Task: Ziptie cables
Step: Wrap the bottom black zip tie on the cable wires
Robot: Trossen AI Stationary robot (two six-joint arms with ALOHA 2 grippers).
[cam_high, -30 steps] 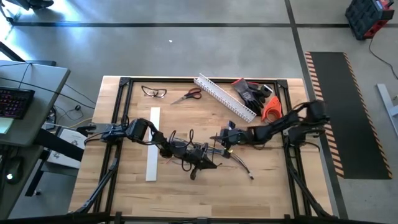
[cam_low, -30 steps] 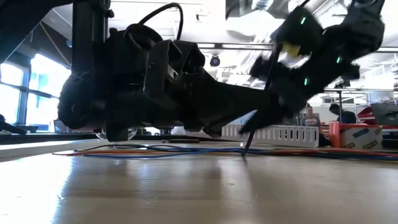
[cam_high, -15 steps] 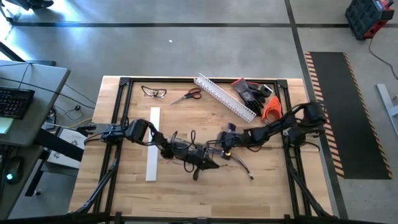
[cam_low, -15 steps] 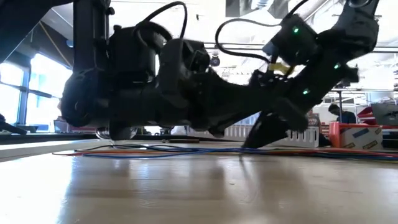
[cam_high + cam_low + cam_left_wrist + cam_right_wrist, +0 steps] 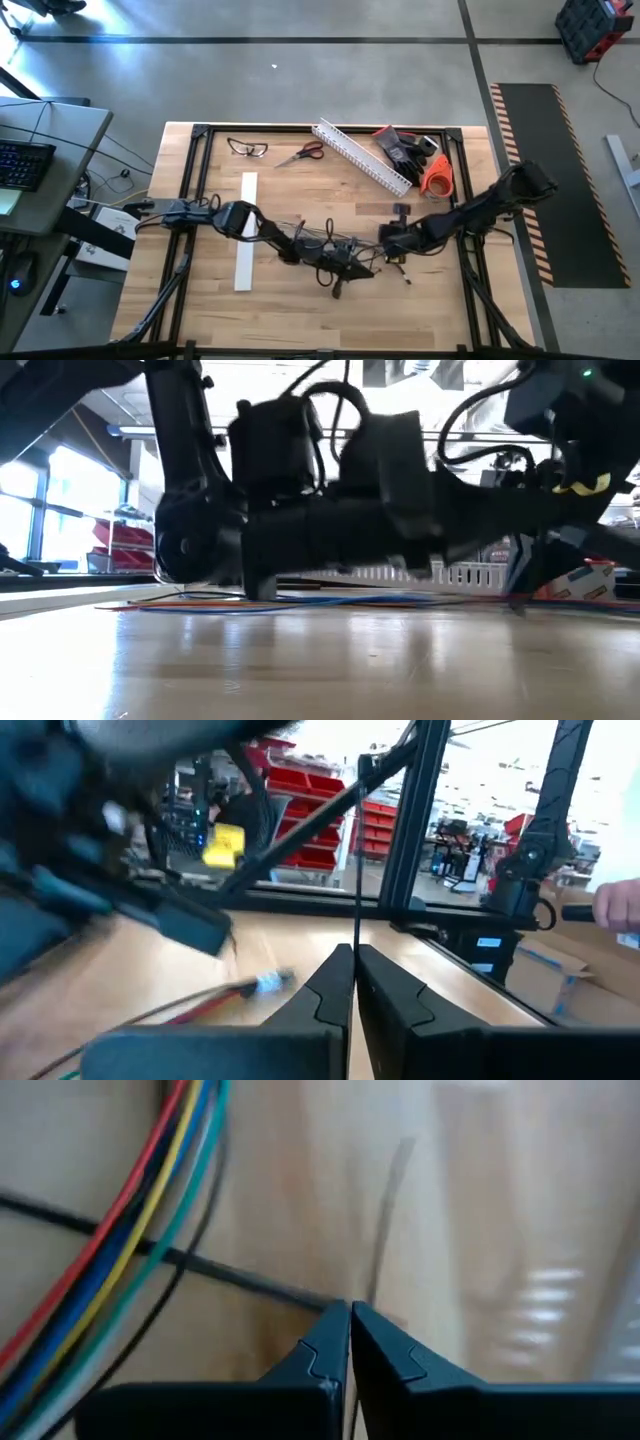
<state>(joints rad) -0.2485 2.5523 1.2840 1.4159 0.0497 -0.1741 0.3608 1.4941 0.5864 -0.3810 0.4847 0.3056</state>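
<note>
Left gripper (image 5: 352, 982) is pinched on a ziptie (image 5: 357, 870) over the cables (image 5: 325, 240). Right gripper (image 5: 349, 1342), at its three o'clock, is pressed together low beside a wire bundle (image 5: 150, 1220).

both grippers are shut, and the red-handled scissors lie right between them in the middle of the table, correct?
Not quite. Both the left gripper and the right gripper are shut, but the red-handled scissors are not between them. The high view shows them at the far edge of the wooden table, between the clear safety glasses and the white slotted plastic channel.
</note>
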